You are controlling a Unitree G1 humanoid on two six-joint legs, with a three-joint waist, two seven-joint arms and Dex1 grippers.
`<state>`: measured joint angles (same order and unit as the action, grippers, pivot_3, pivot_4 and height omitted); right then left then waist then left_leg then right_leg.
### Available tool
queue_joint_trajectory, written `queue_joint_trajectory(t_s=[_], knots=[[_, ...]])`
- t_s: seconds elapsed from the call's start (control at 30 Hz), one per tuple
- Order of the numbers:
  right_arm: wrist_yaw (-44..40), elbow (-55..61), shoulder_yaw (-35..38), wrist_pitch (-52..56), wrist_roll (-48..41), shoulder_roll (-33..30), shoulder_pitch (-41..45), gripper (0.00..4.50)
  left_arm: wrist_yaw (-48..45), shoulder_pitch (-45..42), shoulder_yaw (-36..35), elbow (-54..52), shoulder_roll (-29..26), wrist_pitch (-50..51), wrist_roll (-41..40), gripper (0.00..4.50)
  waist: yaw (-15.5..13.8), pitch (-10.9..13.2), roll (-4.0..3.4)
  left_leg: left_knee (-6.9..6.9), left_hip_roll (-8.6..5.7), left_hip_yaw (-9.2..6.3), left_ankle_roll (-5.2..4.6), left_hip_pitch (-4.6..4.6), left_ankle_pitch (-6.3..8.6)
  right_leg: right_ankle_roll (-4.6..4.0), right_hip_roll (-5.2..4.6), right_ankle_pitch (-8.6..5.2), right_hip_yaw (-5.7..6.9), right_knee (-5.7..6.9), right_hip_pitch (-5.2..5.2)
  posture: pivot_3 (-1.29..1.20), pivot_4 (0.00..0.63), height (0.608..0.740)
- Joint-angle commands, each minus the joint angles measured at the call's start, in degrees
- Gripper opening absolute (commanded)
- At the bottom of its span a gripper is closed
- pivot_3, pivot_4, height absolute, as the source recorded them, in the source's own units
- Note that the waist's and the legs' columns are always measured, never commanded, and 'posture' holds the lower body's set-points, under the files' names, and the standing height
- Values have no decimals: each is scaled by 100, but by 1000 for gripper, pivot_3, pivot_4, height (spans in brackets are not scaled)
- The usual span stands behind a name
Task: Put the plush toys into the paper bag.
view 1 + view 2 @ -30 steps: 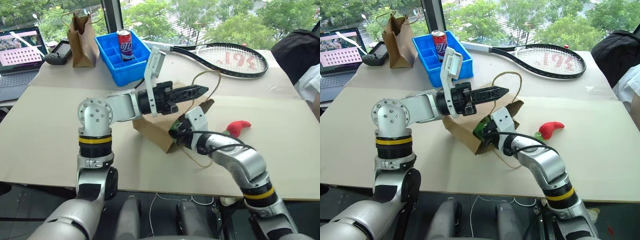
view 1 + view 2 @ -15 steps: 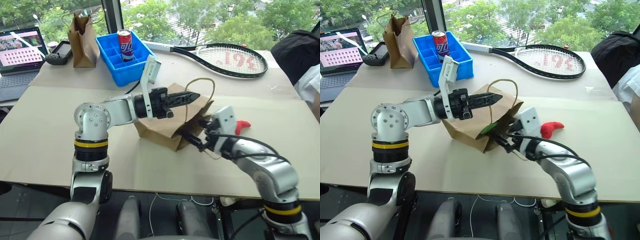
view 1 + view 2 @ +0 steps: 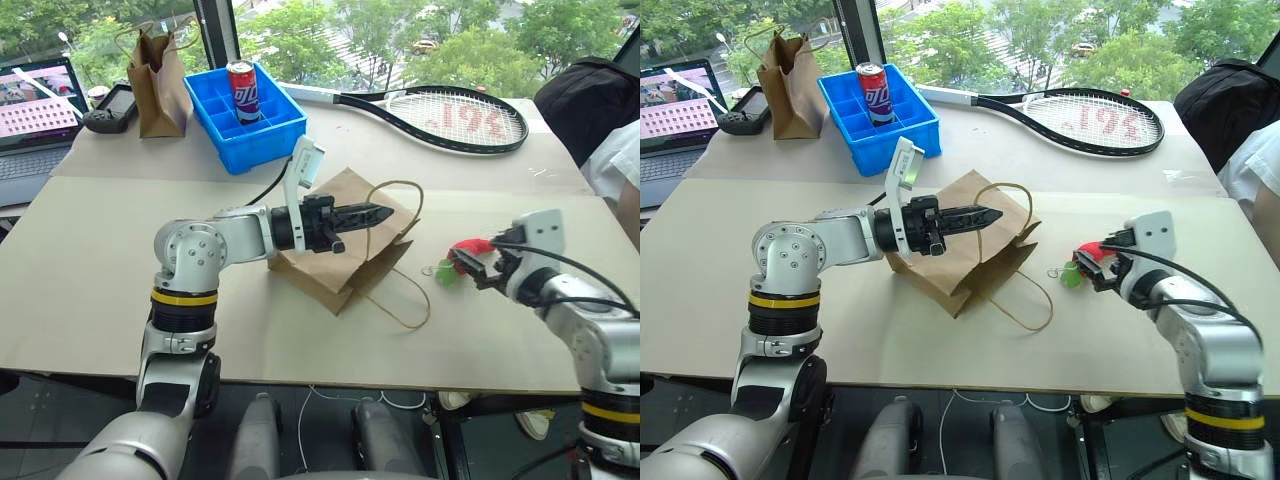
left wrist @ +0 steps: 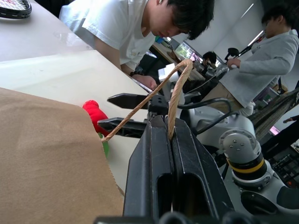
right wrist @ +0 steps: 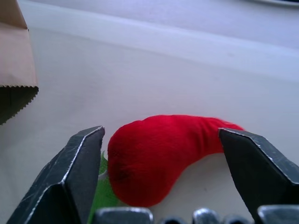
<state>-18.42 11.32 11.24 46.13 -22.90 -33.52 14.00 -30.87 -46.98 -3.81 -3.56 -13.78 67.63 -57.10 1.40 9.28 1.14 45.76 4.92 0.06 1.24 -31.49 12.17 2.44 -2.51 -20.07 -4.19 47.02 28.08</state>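
Surface: pale tabletop [image 3: 90,260] by a window, trees beyond, a laptop at the upper left of the head views
Paper bag: wide brown paper bag [image 3: 335,262] at centre frame, tipped with its mouth toward the right of the frame
Left gripper: left gripper [image 3: 385,212] reaches in level from the left, fingers pressed together on one tan cord handle [image 4: 174,95], holding that side of the bag up
Red toy: chili-shaped red plush [image 5: 159,151] lies on the table right of the bag and well apart from it, green stem toward the bag
Right gripper: right gripper [image 3: 1092,262] sits at the toy with jaws spread, one finger on each side of it, not pinching
Green toy: I cannot tell where it is; nothing of it shows outside the bag
Step in hand: lining up the grasp on the red plush
Next move: close the fingers on the soft body, lift it, carry it toward centre frame to the bag mouth, release inside while the left keeps the handle raised
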Motion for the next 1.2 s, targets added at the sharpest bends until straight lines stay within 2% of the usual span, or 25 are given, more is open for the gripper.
queue_joint_trajectory(t_s=[0.03, 0.13, 0.23, 0.27, 0.3, 0.4, 0.5, 0.6, 0.77, 0.87, 1.0, 1.1, 1.2], knots=[[-44, 16, 56, -240, 206, -66, -168, 2693, -43, -90, -62, -205, -26, -110, -16, 0, -33, 0, 0, 0, -1, 0, 0, -1, 0, 1, -1, -1, 0, 0, 0, 0, 150, 656], [-199, 274, 256, -272, 142, -203, -264, 1548, -47, -85, -68, -211, -40, -112, -18, 0, -53, 0, 0, 1, -3, 0, 0, -1, 0, 3, -2, -2, 0, -1, -4, 0, 150, 656], [-1250, 987, 498, -292, -350, -905, -476, 661, -118, -128, -52, -189, -65, -127, 7, 0, -59, 4, -9, 1, -5, 1, 0, -1, 0, 4, -3, -2, -1, 0, -3, 0, 150, 656], [-1487, 1209, 630, -148, -581, -1087, -522, 300, -138, -148, -59, -188, -76, -114, -8, 0, -60, 5, -10, 1, -5, 0, 0, -2, 0, 5, -3, -3, -1, -1, -2, 0, 150, 656], [-1590, 1329, 721, -37, -731, -1183, -545, 128, -153, -160, -66, -186, -83, -103, -19, 0, -57, 5, -10, 1, -5, 0, 0, -3, 0, 5, -3, -3, -1, -1, -1, 0, 150, 656], [-1811, 1933, 850, 583, -1515, -1393, -432, 45, -188, -235, -90, -130, -94, -82, -29, 0, -26, 6, -9, 0, -3, -4, 0, 1, 0, 5, 0, -3, 1, 0, -4, 0, 150, 656], [-1540, 2413, 348, 1099, -2026, -1098, -90, 44, -207, -312, -92, -73, -46, -95, -27, 0, -6, 6, -7, 0, -2, -6, 0, 4, 0, 5, 2, -3, 0, 0, -4, 0, 150, 656], [-1172, 2540, -389, 1260, -1914, -642, 196, 44, -187, -363, -123, -45, 17, -91, -56, 0, -13, 6, -7, 1, -3, -9, -1, 4, -1, 4, 2, -3, 1, 0, -6, 0, 150, 656], [-798, 2159, -1533, 986, -1197, -76, 890, 44, -155, -359, -146, -170, 49, 52, -185, 0, -36, 7, -7, 1, -6, -7, -1, -2, -1, 5, -2, -3, 1, -6, -4, 0, 150, 656], [-841, 1710, -2121, 524, -521, -27, 1226, 43, -119, -322, -158, -284, 53, 146, -287, 0, -49, 7, -7, 1, -6, -8, -1, -2, -1, 5, -2, -3, 2, -6, -4, 0, 150, 656], [-1025, 900, -2871, -1167, 738, 1, 1412, 35, -35, -309, -203, -352, 42, 206, -366, 0, -59, 7, -7, 0, -6, -8, -1, -1, -1, 5, -2, -3, 3, -7, -5, 0, 150, 656], [-954, 468, -2670, -1980, 695, 685, 1257, 35, 48, -269, -241, -402, 30, 215, -411, 0, -50, 7, -7, -1, -4, -7, -1, -1, -1, 5, 0, -3, 3, -6, -3, 0, 150, 656], [-737, 115, -2370, -2326, 662, 1236, 1073, 35, 139, -234, -283, -451, 34, 227, -477, 0, -23, 7, -7, -5, -2, -8, -1, -1, -1, 5, 2, -3, 2, 1, 1, 0, 150, 656]])
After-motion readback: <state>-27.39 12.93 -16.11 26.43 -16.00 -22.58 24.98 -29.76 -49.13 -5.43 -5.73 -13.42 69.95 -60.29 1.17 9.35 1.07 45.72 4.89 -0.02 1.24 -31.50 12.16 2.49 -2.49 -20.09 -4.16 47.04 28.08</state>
